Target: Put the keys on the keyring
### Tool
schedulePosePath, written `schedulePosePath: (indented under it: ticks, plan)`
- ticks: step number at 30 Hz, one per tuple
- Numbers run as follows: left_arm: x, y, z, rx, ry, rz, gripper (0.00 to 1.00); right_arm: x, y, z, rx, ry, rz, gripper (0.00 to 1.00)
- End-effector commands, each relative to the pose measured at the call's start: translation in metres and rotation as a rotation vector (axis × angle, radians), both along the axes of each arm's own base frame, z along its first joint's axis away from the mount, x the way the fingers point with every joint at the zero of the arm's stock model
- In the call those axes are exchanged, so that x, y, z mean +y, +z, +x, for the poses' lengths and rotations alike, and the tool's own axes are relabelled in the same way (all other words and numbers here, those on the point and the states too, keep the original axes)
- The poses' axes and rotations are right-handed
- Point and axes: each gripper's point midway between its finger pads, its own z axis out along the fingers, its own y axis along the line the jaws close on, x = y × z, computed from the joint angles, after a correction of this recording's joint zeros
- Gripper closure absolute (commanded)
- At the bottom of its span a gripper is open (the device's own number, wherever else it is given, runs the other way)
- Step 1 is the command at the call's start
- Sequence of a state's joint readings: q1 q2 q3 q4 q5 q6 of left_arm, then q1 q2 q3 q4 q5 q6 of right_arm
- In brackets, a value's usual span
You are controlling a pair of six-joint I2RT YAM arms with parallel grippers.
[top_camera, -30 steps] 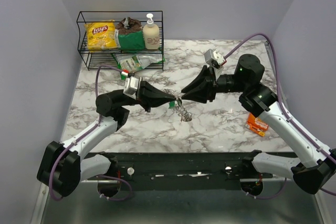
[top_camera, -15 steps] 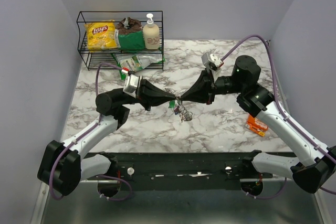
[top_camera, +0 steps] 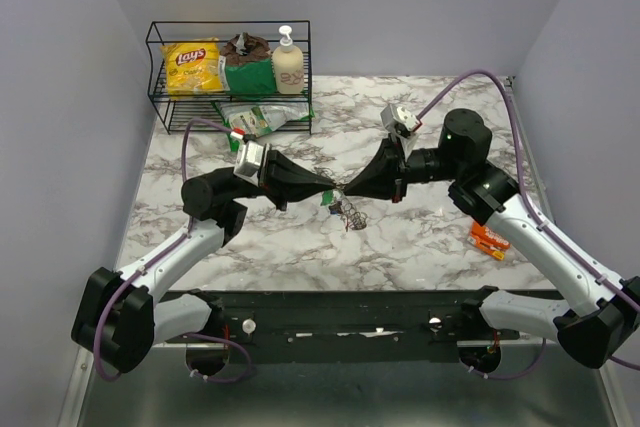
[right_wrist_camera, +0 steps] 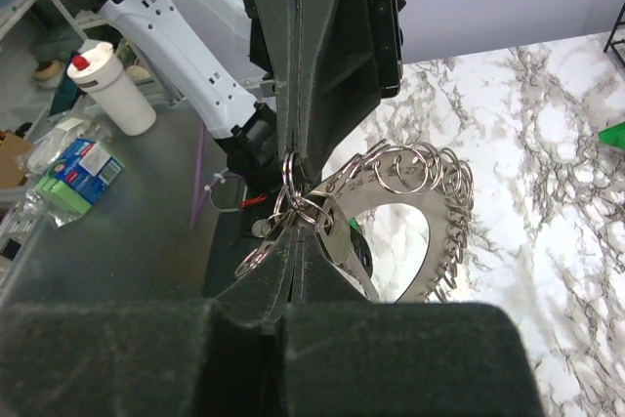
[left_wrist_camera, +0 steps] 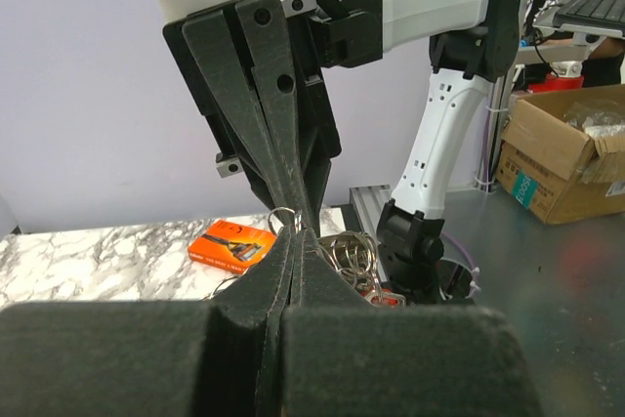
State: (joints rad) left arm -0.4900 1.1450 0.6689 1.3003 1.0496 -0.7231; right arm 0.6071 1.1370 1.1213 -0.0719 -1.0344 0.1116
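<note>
left gripper (top_camera: 333, 187) and right gripper (top_camera: 352, 190) meet tip to tip above the middle of the marble table (top_camera: 420, 242), both clenched. each nips a thin wire loop of the keyring (top_camera: 347, 212), which hangs just under the tips as a big ring strung with small rings. keys (top_camera: 328, 201) dangle in that bunch, green head showing, others too small to tell. orange packet (top_camera: 489, 239) lies well apart by the right arm.
</note>
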Motion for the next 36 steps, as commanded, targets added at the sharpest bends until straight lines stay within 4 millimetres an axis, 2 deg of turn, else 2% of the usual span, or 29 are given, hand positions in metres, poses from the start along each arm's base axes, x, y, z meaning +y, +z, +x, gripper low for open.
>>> schedulePosePath:
  ticks: [1, 5, 11, 14, 17, 20, 28, 32, 33, 36]
  plan:
    - [0.005, 0.023, -0.009, -0.098, 0.000, -0.049, 1.00, -0.001, -0.003, 0.000, -0.016, 0.007, 0.003, 0.99]
    - [0.005, 0.021, -0.010, -0.103, -0.011, -0.033, 1.00, -0.004, -0.001, -0.001, -0.037, -0.013, 0.006, 0.97]
    - [0.004, 0.015, -0.013, -0.107, -0.035, 0.015, 1.00, -0.014, 0.018, -0.006, -0.122, -0.060, 0.031, 0.72]
    - [0.004, 0.013, -0.014, -0.114, -0.039, 0.037, 1.00, -0.016, 0.021, -0.006, -0.138, -0.072, 0.030, 0.61]
    - [0.003, 0.012, -0.015, -0.110, -0.047, 0.051, 1.00, -0.014, 0.022, -0.005, -0.134, -0.061, 0.028, 0.52]
    - [0.003, 0.013, -0.015, -0.106, -0.049, 0.051, 1.00, -0.010, 0.018, -0.005, -0.118, -0.032, 0.021, 0.50]
    - [0.004, 0.015, -0.020, -0.103, -0.078, 0.044, 1.00, -0.005, 0.016, -0.003, -0.098, 0.002, 0.016, 0.49]
    - [0.003, 0.014, -0.021, -0.097, -0.083, 0.043, 1.00, -0.005, 0.017, -0.003, -0.100, 0.003, 0.019, 0.62]
    - [0.004, 0.014, -0.020, -0.098, -0.081, 0.043, 1.00, -0.005, 0.016, -0.003, -0.097, 0.003, 0.018, 0.72]
    - [0.003, 0.014, -0.019, -0.097, -0.081, 0.043, 1.00, -0.006, 0.015, -0.003, -0.098, -0.002, 0.019, 0.81]
